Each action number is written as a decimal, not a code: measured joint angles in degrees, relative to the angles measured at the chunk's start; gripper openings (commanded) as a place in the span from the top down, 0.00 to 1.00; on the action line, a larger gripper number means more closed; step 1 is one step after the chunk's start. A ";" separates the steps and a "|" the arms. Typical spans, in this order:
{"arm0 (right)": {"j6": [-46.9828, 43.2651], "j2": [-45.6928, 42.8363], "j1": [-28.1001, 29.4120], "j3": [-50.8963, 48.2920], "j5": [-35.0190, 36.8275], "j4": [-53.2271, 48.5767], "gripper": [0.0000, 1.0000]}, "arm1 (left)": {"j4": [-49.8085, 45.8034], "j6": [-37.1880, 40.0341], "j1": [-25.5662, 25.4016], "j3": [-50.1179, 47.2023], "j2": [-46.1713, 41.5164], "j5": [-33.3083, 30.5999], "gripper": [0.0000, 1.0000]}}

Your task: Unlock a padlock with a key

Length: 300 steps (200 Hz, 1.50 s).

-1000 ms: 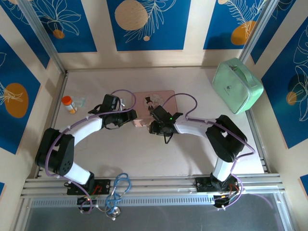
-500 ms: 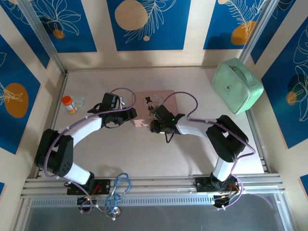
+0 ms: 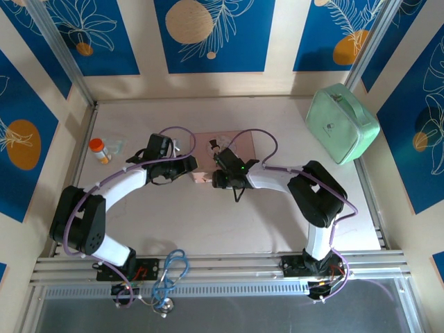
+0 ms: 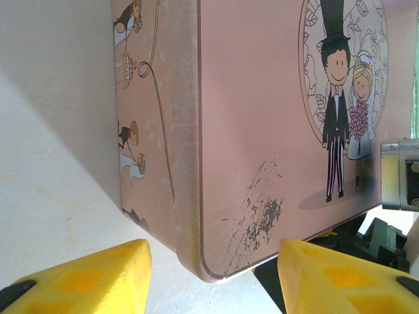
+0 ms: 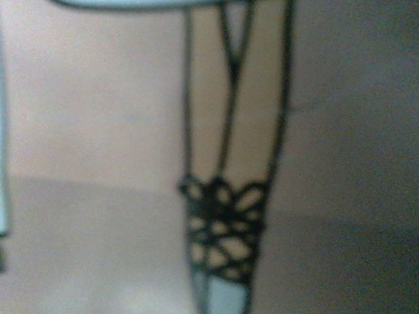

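Left gripper (image 3: 189,168) stands open at the 8 o'clock corner of the pink box (image 3: 241,147), its yellow fingers (image 4: 91,275) spread either side of that corner without touching it; right gripper (image 3: 219,179) sits at the box's 6 o'clock edge, jaws unreadable in the blur, the padlock's whereabouts likewise impossible to tell

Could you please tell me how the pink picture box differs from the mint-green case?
The pink picture box carries a cartoon wedding couple; the mint-green case is nearly plain. The box lies flat mid-table with straight edges; the case sits at the far right corner of the table and has rounded corners. Both are roughly rectangular pastel containers.
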 measured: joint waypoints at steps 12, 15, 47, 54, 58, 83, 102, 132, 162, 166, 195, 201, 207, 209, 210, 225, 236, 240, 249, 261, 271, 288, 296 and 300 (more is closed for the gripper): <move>-0.20 0.07 0.09 0.00 0.31 -0.26 0.48 | 0.00 0.00 0.00 0.00 0.00 0.00 0.48; -0.24 0.07 0.09 0.00 0.35 -0.28 0.48 | 0.00 0.00 0.00 0.00 0.00 0.00 0.48; -1.44 0.07 0.31 0.00 0.61 -0.11 0.54 | 0.00 0.00 0.00 0.00 0.00 0.00 0.48; -1.84 0.07 0.31 0.00 0.63 0.02 0.55 | 0.00 0.00 0.00 0.00 0.00 0.00 0.48; -2.08 0.09 0.31 0.00 0.61 0.11 0.56 | -0.02 0.00 0.00 0.00 0.00 0.00 0.49; -2.78 0.09 0.31 0.00 0.57 0.39 0.67 | -0.02 0.00 0.00 0.00 0.00 0.00 0.49; -2.64 0.09 0.31 0.00 0.50 0.85 0.71 | -0.02 0.00 0.00 0.00 0.00 -0.02 0.49; -0.24 -0.09 0.31 -0.04 0.35 0.57 0.73 | -0.02 0.00 0.00 0.00 0.00 -0.04 0.50; 2.91 -1.60 0.11 -1.86 -0.57 0.74 0.75 | -0.02 -0.02 0.00 0.00 0.00 -0.20 0.51; 3.37 -1.92 0.02 -2.19 -0.74 0.72 0.76 | -0.02 -0.02 0.00 0.00 0.00 -0.24 0.51; 6.14 -3.96 -1.09 -4.63 -2.93 1.51 0.77 | -0.04 -0.02 0.00 0.00 0.00 -0.50 0.51; 6.51 -4.35 -1.36 -5.11 -3.41 1.86 0.77 | -0.13 -0.02 0.00 0.00 0.00 -0.55 0.51; 6.97 -4.61 -1.57 -5.49 -3.74 2.12 0.77 | -0.20 -0.02 0.00 0.00 0.00 -0.66 0.51; 7.13 -4.72 -1.66 -5.62 -3.82 2.23 0.77 | -0.24 -0.02 0.00 -0.02 0.00 -0.66 0.51; 7.21 -4.79 -1.70 -5.68 -3.89 2.34 0.77 | -0.26 -0.02 0.00 -0.02 0.00 -0.66 0.51; 8.00 -4.94 -2.29 -5.86 -4.68 2.84 0.77 | -0.55 -0.02 0.00 -0.02 0.00 -0.70 0.51; 8.72 -4.94 -2.64 -5.79 -5.20 3.23 0.77 | -0.66 -0.02 0.00 -0.02 0.00 -0.70 0.51; 9.01 -4.92 -2.75 -5.70 -5.38 3.21 0.77 | -0.66 -0.02 0.00 -0.02 0.00 -0.70 0.51; 9.62 -4.81 -2.95 -5.22 -5.77 2.75 0.77 | -0.66 -0.02 0.00 -0.02 0.00 -0.70 0.51; 10.62 -4.22 -3.10 -4.00 -6.36 1.79 0.77 | -0.66 -0.02 0.00 -0.02 0.00 -0.68 0.49; 11.58 -3.56 -3.21 -2.93 -7.48 1.38 0.77 | -0.63 -0.02 0.00 -0.02 0.00 -0.63 0.47; 13.18 -2.73 -3.21 -1.64 -8.61 1.42 0.77 | -0.55 -0.17 0.00 -0.04 0.00 -0.35 0.39; 13.44 -2.51 -3.19 -1.20 -8.79 1.05 0.77 | -0.37 -0.39 0.00 -0.11 -0.09 -0.20 0.34; 13.46 -2.43 -3.19 -0.98 -8.87 0.81 0.77 | -0.37 -0.09 0.00 -0.13 -0.22 -0.17 0.31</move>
